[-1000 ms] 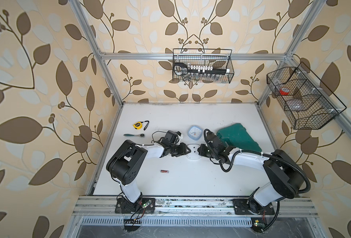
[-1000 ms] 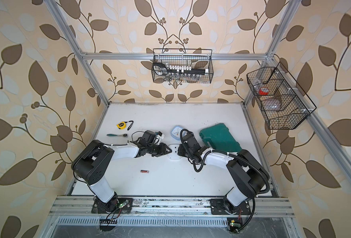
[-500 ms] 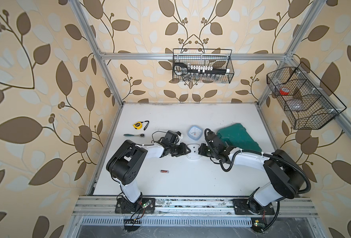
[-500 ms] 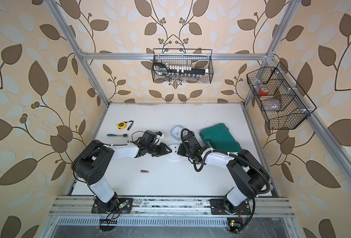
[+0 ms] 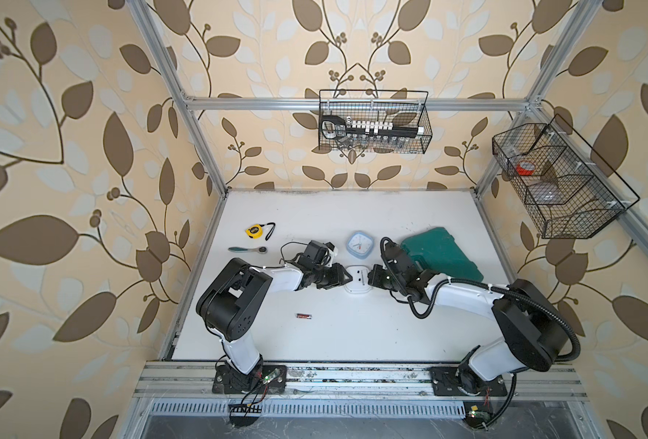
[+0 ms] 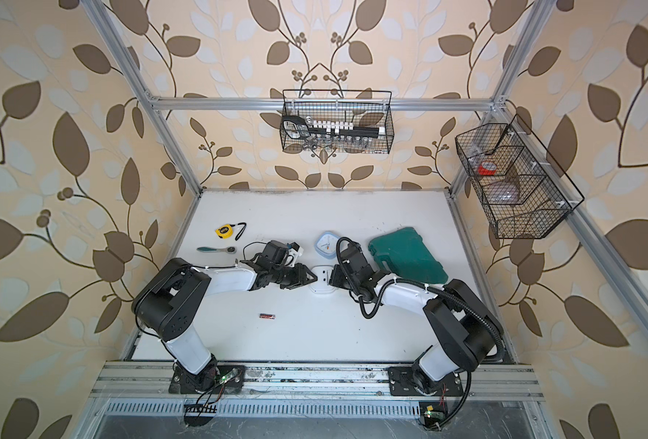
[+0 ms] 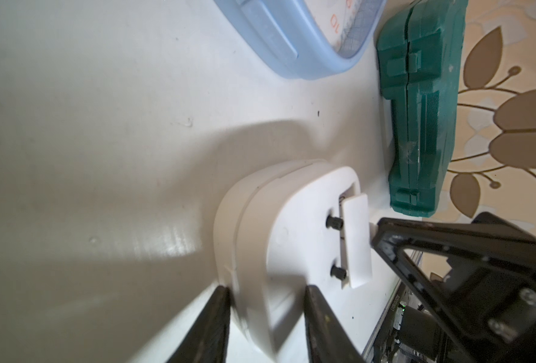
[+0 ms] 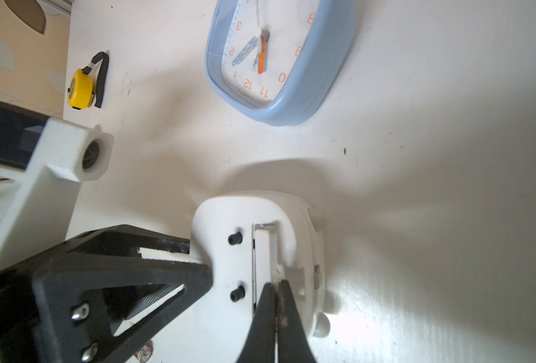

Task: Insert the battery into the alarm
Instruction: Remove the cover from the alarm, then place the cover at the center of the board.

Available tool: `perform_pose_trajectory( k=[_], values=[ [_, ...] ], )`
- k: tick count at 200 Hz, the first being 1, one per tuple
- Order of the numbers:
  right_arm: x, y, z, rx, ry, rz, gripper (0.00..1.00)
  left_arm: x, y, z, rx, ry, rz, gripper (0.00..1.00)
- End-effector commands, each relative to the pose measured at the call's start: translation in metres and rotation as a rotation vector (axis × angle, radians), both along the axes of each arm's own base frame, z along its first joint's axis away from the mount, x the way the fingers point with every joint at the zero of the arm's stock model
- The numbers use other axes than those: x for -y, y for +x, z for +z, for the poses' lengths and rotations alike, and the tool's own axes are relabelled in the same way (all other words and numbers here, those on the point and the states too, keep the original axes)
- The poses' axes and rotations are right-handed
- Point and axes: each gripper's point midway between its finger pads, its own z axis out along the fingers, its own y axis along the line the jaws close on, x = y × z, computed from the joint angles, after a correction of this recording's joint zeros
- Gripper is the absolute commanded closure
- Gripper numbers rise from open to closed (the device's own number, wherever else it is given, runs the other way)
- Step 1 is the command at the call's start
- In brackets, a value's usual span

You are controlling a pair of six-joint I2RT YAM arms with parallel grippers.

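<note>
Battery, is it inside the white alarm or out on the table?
Out: the battery lies on the table, well apart from the white alarm.

bright, soft shadows, edge distortion

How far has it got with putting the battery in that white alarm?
Early on. Done: the white alarm lies face down, its battery cover ajar. In hand: the left hand grips the alarm's edge while the closed right hand touches the cover. Left: the battery lies untouched on the table, to be picked up and fitted.
</note>
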Motion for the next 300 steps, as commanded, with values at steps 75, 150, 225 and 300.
perform_pose_trajectory(
  k=[75,150,225,300],
  values=[
    [0.068,0.011,0.003,0.036,-0.016,-0.142,1.0,-0.011,-0.007,-0.02,-0.039,0.083,0.01,0.61],
    [0.088,0.007,-0.045,-0.055,-0.045,-0.194,1.0,-0.012,-0.007,-0.021,-0.04,0.087,0.012,0.61],
    [0.098,0.008,-0.027,0.005,-0.087,-0.19,0.6,-0.014,-0.003,-0.013,-0.011,0.089,0.024,0.5],
    [0.063,0.001,0.036,0.276,-0.086,0.097,0.14,-0.034,0.013,0.02,0.105,0.102,0.126,0.3]
  ],
)
